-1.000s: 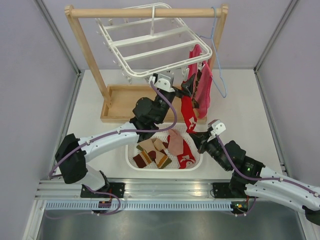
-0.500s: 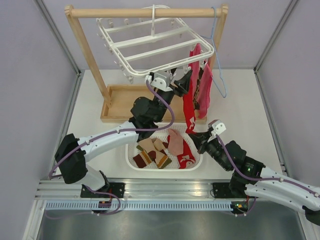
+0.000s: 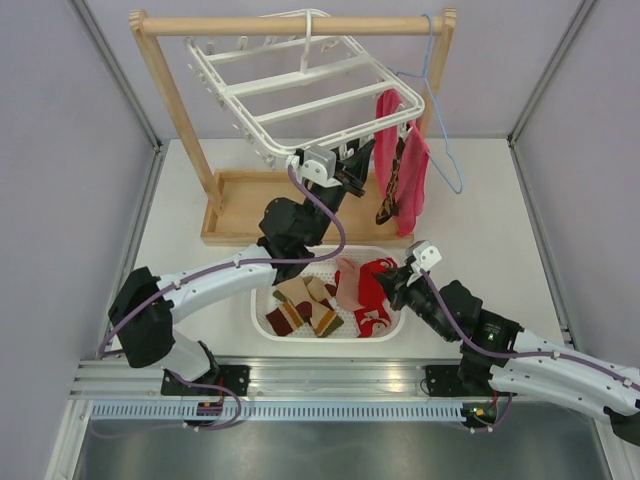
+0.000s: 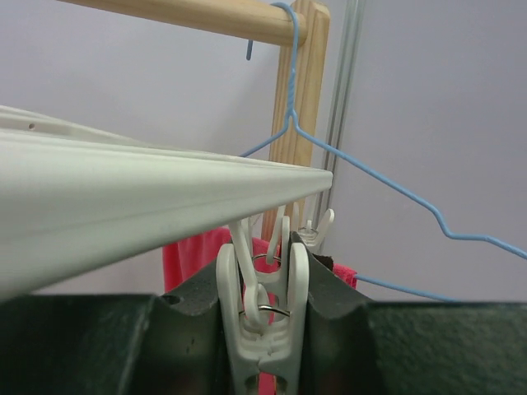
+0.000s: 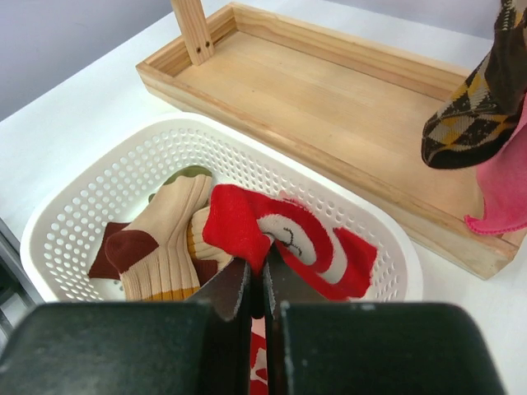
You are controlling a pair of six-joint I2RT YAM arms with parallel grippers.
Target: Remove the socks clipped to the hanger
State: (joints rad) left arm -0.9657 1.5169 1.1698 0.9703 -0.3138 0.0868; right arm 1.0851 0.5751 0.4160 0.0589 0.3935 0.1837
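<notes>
Step in hand: dropping a freed sock; right gripper [image 5: 257, 286] is pinched shut on the edge of the red sock [image 5: 288, 243], low over the white basket [image 5: 107, 177] where other socks [image 5: 160, 239] already lie; left gripper [image 4: 263, 288] is up under the hanger [image 4: 123, 189] rim, clamped on a white clip [image 4: 262, 346]; diamond sock [image 5: 465, 115] still hangs clipped beside the pink cloth [image 5: 502, 189]; next, probably: right jaws part to let go, then rise to take the diamond sock; can't tell whether the squeezed clip is the one holding it.
</notes>
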